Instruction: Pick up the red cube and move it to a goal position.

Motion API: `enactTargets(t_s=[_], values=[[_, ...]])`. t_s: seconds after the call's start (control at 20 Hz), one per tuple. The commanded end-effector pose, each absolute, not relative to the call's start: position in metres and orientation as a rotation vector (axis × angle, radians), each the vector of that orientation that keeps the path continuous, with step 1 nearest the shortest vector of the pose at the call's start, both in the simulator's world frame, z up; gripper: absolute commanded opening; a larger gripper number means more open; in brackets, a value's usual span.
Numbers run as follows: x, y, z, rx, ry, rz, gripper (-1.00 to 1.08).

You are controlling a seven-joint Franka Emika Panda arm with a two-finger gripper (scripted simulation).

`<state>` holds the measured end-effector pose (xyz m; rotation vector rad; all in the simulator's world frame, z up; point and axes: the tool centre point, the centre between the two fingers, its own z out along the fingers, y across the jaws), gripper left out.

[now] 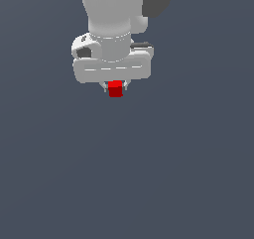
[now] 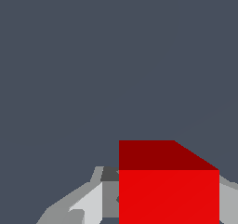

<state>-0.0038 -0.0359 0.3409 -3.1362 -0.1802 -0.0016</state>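
1. While the white arm (image 1: 111, 15) comes down from the top of the exterior view, its gripper (image 1: 115, 88) sits just under the broad pale hand block, slightly toward the exterior view's left of centre.
2. Between the short fingers sits the red cube (image 1: 115, 89), pinched on both sides; the claw is closed on it, with a sliver of grey finger showing at each flank of the cube.
3. Seen from that camera, the cube is much narrower than the hand above it, and its lower edge pokes out just below the fingertips.
4. From the wrist view, the red cube (image 2: 168, 190) looms large and close, its bright front face square-on and a darker red face slanting away behind it.
5. Pale grey fingers (image 2: 90, 204) touch the cube on one side, and another grey piece meets it on the opposite side.
6. All around is a flat, dark blue-grey background (image 1: 188, 173), with nothing to show a surface touching the cube.
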Motion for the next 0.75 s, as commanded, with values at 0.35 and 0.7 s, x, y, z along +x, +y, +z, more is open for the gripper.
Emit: enactTargets(t_s=[0.35,0.7], values=[[0.005,-0.042,0.391,-3.136,-0.181,0.0,-1.0],[0.007,-0.044,0.4,-3.136,-0.181,0.0,-1.0]])
